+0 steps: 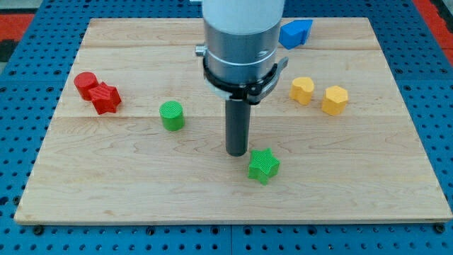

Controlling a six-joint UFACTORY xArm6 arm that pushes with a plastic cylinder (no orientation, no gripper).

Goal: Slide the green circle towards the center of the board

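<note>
From where the single camera looks, a pale wooden board (233, 195) lies on a blue pegboard bench (21, 85), and the arm's grey cylinder comes down from the view's top near the middle. It carries no gripper, so there is nothing to call wide, narrow or holding; it ends in a dark rod, and my tip (236, 154) rests on the wood a little toward the view's bottom of the board's middle.

The green circle (171, 115) stands upright to the view's left of the tip, clearly apart from it, with bare wood between them. It sits left of the board's centre and slightly higher in the view than the tip.

The green star (263, 166) lies just to the lower right of the tip; it looks very near, perhaps touching, but the rod's shadow makes that hard to tell.

At the view's left, a red cylinder (85, 84) and a red star (107, 98) sit pressed together. At the right, two yellow blocks sit near one another with a small gap: one heart-like (302, 90), one hexagonal (335, 100). Two blue blocks lie together at the view's top, just right of the arm: one cube-like, one triangular.
</note>
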